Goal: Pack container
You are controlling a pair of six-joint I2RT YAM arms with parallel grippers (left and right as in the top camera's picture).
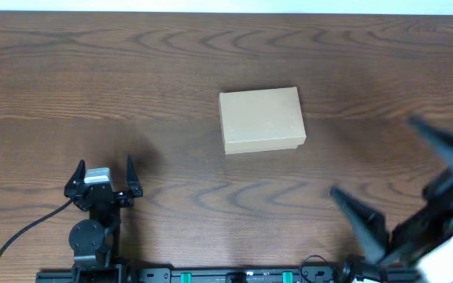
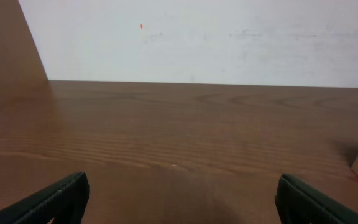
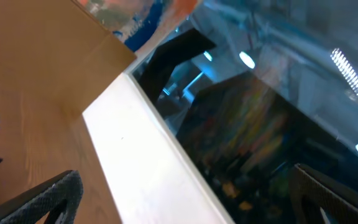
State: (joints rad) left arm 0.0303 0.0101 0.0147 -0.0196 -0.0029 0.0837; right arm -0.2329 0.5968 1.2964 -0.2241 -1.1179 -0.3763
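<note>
The left gripper [image 1: 104,170] sits at the near left, jaws spread wide and grasping nothing. The right gripper [image 1: 384,169], blurred and partly cut off at the near right, gapes empty too. Farther out between them, the container [image 1: 261,119] lies on the table [image 1: 93,79], lid closed, contents hidden.

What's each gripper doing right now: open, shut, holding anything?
Left gripper: open, holding nothing.
Right gripper: open, holding nothing.
</note>
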